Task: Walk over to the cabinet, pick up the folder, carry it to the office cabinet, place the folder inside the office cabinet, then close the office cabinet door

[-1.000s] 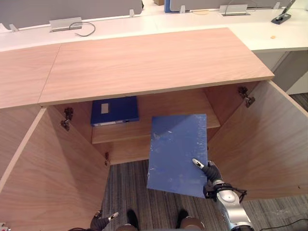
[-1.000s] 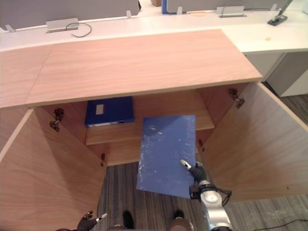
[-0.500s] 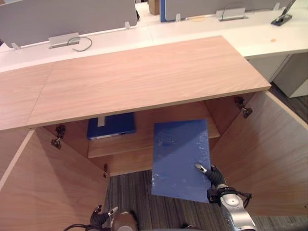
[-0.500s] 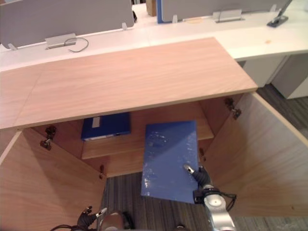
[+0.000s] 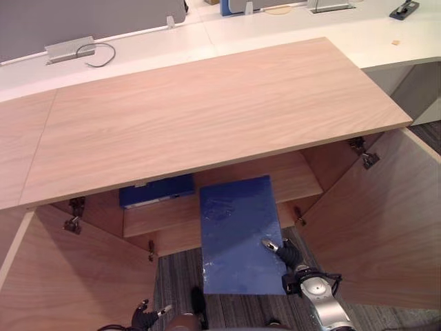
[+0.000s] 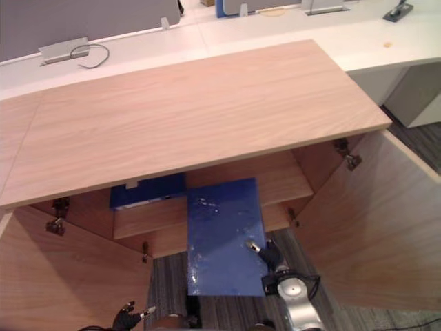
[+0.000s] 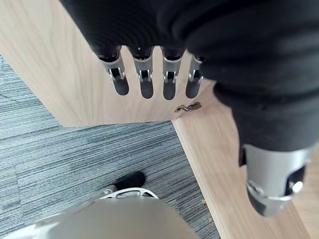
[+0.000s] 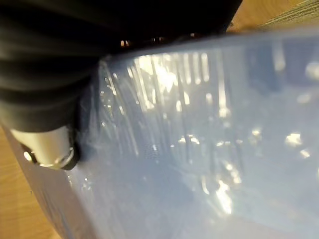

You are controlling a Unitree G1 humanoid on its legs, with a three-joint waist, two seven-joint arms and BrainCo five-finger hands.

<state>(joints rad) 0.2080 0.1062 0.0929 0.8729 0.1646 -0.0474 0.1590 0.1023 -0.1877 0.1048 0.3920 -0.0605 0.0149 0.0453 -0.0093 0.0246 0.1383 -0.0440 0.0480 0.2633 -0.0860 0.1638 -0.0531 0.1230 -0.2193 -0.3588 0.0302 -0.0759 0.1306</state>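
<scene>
Hanging idle by the left door, the left hand [image 5: 143,319] has relaxed fingers; the right hand [image 5: 290,256] pinches the folder's [image 5: 236,231] near corner, thumb on top, holding it flat to slide onto the cabinet shelf [image 5: 296,181], beside a blue binder [image 5: 157,191].

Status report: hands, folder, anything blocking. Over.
Right hand shut on blue folder, held at the open cabinet mouth. Left hand open, low by the left door. Dark blue binder on the shelf, left side, clear of folder.
</scene>
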